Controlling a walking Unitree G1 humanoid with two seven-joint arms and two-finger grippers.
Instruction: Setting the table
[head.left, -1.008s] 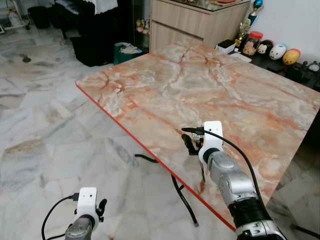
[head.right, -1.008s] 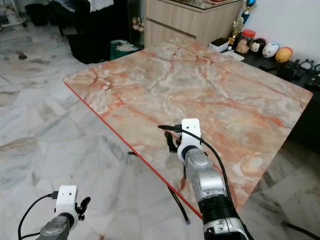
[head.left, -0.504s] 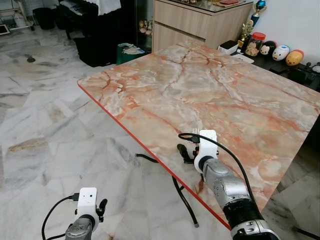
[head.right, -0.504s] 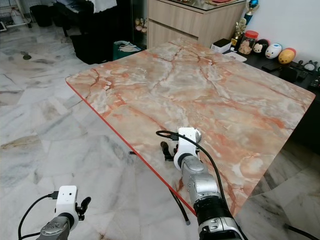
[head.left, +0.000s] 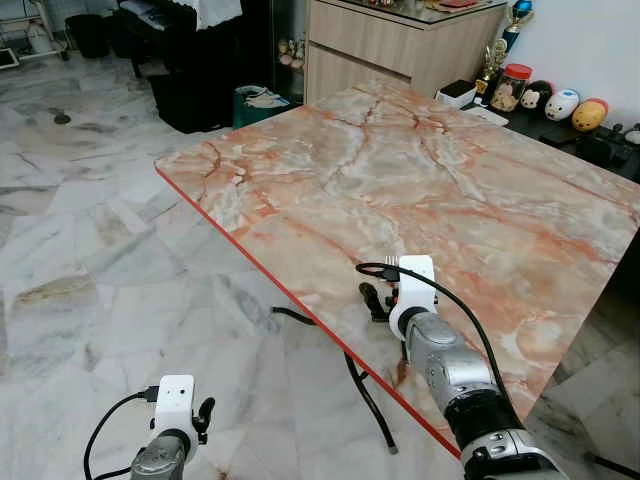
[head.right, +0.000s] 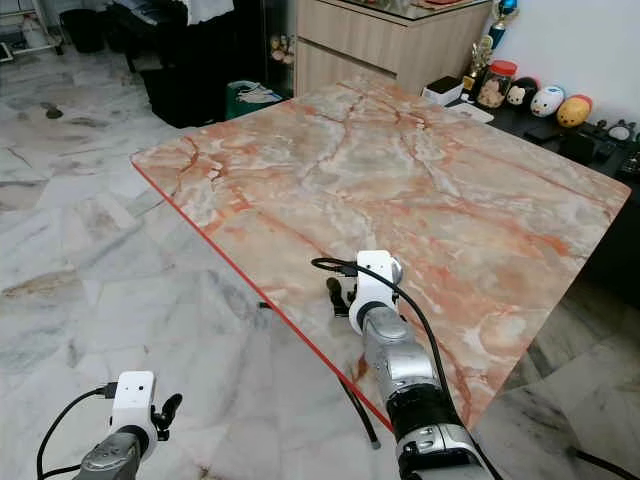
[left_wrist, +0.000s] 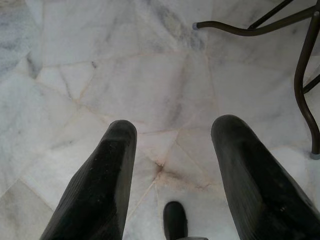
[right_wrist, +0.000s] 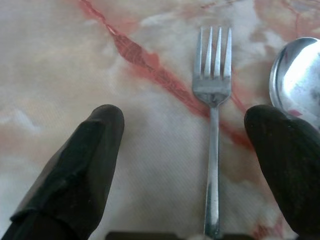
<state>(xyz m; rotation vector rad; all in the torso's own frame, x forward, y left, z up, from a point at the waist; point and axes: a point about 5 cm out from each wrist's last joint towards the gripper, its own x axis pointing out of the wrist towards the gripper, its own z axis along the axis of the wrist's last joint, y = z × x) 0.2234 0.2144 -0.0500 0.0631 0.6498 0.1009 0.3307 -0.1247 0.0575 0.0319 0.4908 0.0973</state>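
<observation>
Right hand (right_wrist: 182, 150): fingers apart, low over the worktop (head.left: 450, 180) near its red front edge; nothing gripped. Fork (right_wrist: 213, 125): flat on the marble between the fingers, tines away from the wrist. Spoon (right_wrist: 296, 80): just beside the fork, bowl partly behind one finger. Left hand (left_wrist: 172, 160): fingers apart, hanging over the floor (head.left: 90, 270). Worktop: pink-veined marble, wide bare expanse beyond the cutlery. Room: cabinet (head.left: 400, 45) behind.
</observation>
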